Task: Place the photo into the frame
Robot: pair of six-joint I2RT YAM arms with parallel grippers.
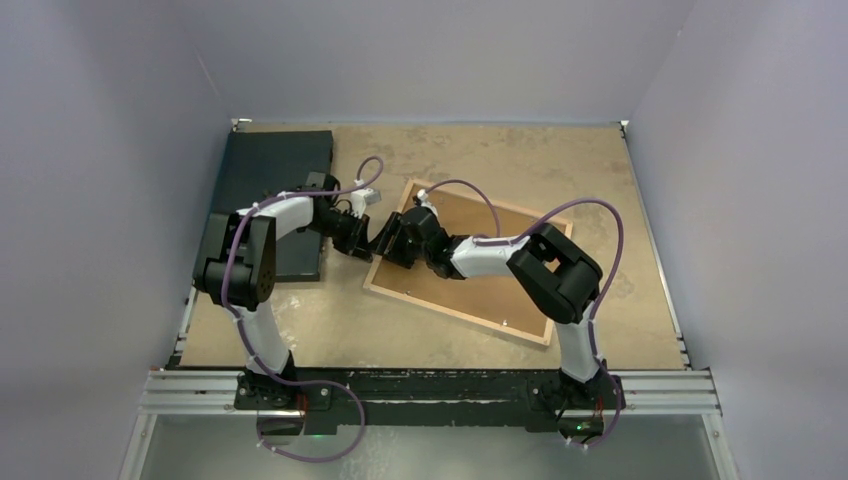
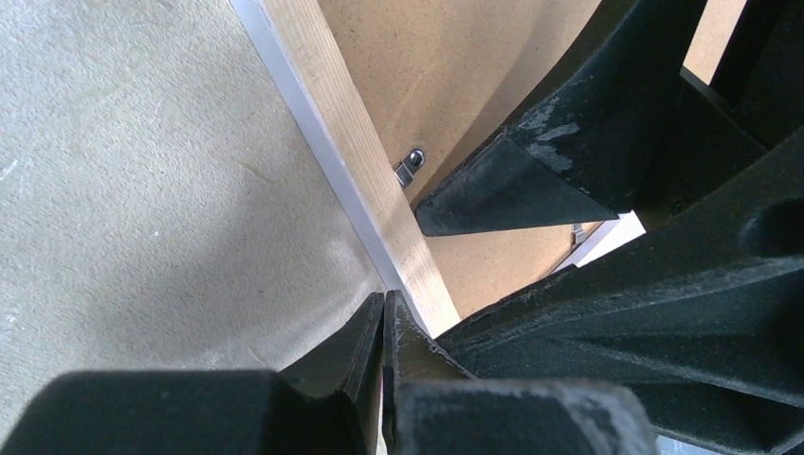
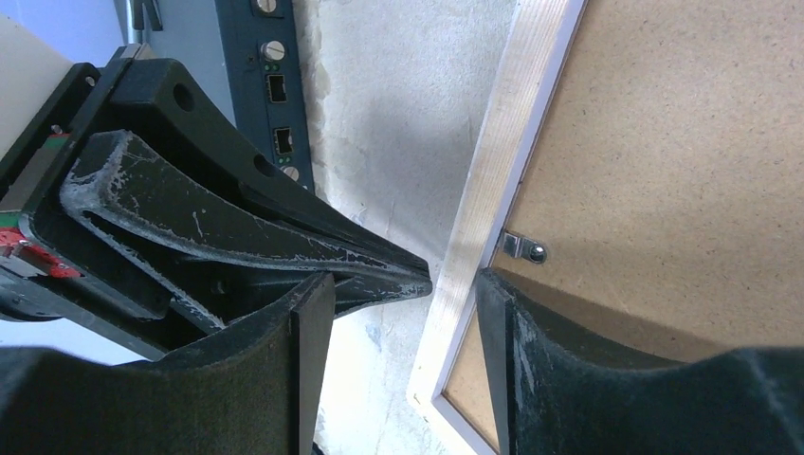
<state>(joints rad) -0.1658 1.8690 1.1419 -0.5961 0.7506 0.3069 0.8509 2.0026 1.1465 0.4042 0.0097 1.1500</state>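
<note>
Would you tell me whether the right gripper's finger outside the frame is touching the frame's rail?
Apart. The right wrist view shows a strip of table between that finger and the frame.

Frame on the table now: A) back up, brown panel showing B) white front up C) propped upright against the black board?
A: the frame shows its bare wooden back edge, and the brown panel and a metal clip face the right wrist camera.
</note>
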